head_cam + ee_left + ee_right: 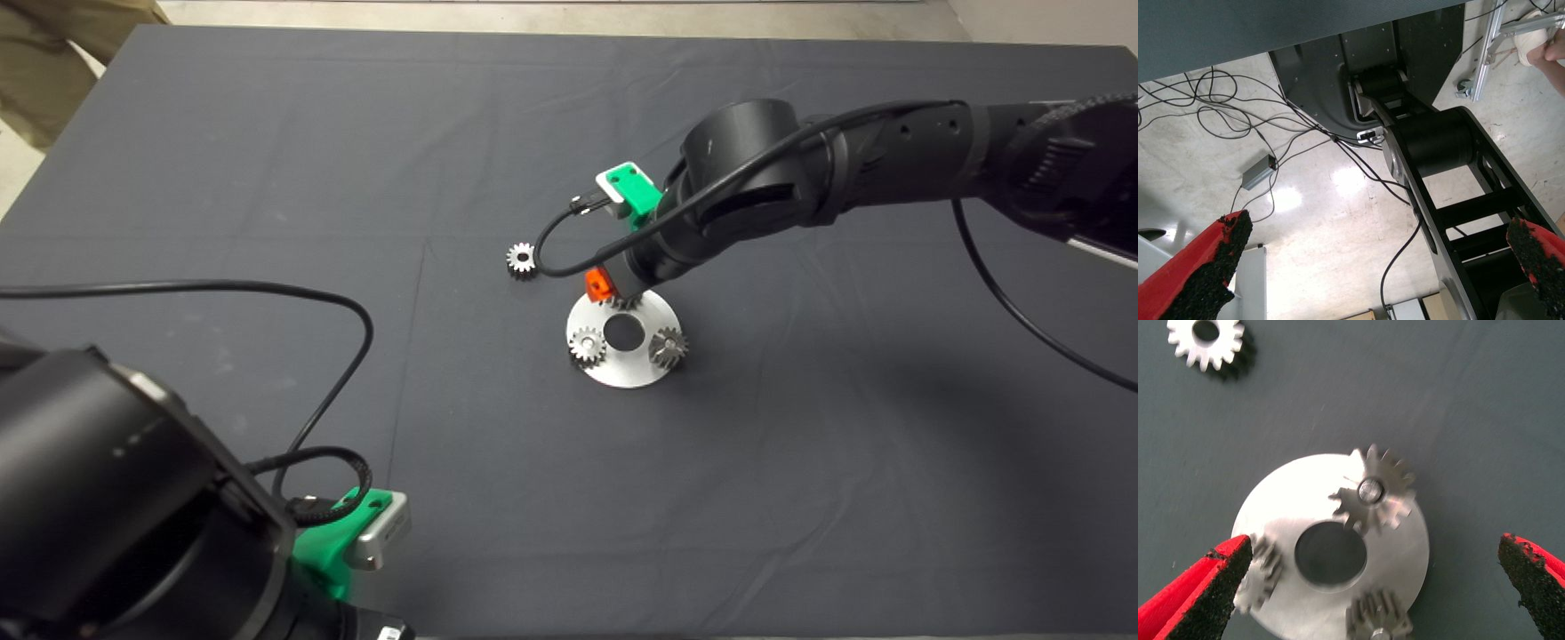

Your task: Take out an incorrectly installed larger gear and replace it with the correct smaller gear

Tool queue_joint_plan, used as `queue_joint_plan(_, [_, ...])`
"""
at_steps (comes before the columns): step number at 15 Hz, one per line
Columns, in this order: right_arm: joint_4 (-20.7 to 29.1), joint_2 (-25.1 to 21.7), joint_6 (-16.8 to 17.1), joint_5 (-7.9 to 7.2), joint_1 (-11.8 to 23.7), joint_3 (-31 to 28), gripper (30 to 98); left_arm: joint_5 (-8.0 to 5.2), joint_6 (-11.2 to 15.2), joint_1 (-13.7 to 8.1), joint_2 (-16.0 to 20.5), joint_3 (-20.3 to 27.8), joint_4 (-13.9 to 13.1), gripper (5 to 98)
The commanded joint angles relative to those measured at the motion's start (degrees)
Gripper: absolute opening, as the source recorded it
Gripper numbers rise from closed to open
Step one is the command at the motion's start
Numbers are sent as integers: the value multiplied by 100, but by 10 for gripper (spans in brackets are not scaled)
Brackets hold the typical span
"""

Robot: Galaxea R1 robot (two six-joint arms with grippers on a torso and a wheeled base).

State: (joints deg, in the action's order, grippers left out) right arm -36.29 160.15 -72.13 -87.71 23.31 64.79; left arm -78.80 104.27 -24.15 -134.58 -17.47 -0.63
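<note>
A round silver plate with a centre hole carries three gears on pins. The larger gear, with flared teeth, sits on the plate's far pin. In the head view only a few of its teeth show under my right gripper. That gripper hovers open over the plate, its fingers wide on either side and touching nothing. The smaller gear lies loose on the mat, left of the plate. My left gripper is parked open at the mat's near left edge.
Two small gears stay on the plate's near pins. A black cable loops across the mat's left side. A person's leg stands at the far left corner. The left wrist view shows floor, cables and the robot's base.
</note>
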Motion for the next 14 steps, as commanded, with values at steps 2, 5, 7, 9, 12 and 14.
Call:
queue_joint_plan(2, [-603,22,-187,-62,-164,207,977,14,15,-73,-196,119,-86,982])
queue_joint_plan(5, [-813,39,-231,17,-362,304,977,14,15,-73,-196,118,-86,982])
queue_joint_plan(7, [-860,30,-231,96,-423,355,977,5,15,-73,-205,122,-86,982])
queue_joint_plan(9, [-862,39,-231,105,-432,418,977,9,15,-73,-201,122,-90,982])
queue_joint_plan(12, [-871,39,-231,237,-462,501,977,14,15,-73,-205,122,-95,982])
queue_joint_plan(14, [-904,39,-231,246,-535,577,977,14,15,-73,-205,122,-95,982])
